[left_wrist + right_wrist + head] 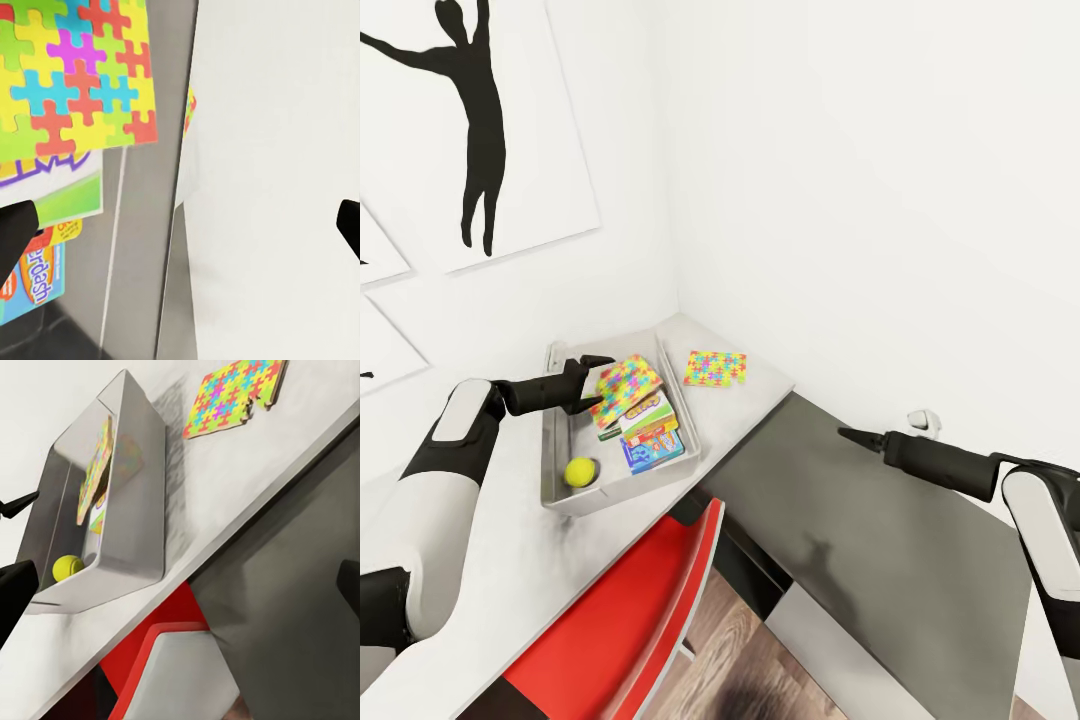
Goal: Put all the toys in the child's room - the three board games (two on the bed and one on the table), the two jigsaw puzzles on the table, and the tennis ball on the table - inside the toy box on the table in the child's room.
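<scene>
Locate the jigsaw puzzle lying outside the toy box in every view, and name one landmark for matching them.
Head view: loose jigsaw puzzle flat on the table, right of the toy box.
Left wrist view: a thin coloured sliver beyond the bin wall, probably it.
Right wrist view: near the upper edge.
Shared landmark: the toy box wall.

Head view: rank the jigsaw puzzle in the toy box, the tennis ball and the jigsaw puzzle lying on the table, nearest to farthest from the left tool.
1. The jigsaw puzzle in the toy box, right at the left tool, on top of the game boxes.
2. The tennis ball, in the box's near corner.
3. The jigsaw puzzle on the table, outside the box, toward the wall corner.
</scene>
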Robot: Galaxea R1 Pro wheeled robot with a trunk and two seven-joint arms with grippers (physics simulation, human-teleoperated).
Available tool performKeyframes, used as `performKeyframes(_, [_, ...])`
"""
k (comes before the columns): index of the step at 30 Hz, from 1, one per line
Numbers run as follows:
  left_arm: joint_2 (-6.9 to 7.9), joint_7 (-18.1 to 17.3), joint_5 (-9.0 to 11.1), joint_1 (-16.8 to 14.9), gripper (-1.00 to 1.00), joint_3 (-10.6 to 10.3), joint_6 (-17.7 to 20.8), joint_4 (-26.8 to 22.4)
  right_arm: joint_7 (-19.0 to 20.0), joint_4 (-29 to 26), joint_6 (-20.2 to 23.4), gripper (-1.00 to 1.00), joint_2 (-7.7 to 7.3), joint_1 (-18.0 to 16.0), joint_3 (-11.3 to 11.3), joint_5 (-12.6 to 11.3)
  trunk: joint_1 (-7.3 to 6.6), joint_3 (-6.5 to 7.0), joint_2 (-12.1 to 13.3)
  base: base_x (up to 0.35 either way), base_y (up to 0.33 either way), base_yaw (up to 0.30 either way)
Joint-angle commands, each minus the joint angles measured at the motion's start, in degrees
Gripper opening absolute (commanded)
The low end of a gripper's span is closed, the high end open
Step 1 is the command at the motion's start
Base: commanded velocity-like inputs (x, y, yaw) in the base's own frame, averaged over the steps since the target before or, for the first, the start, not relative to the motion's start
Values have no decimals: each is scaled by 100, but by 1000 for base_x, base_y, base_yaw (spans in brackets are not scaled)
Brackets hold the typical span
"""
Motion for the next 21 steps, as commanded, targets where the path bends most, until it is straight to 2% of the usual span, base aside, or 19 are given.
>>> performKeyframes(1, [-2,60,59,-5,100,11,23,-3,58,-1,23,100,0,-6,-7,52,3,-10,-10,0,0,0])
performKeyframes(21, [-2,60,59,-5,100,11,23,-3,58,-1,23,100,0,-6,-7,52,3,-10,-10,0,0,0])
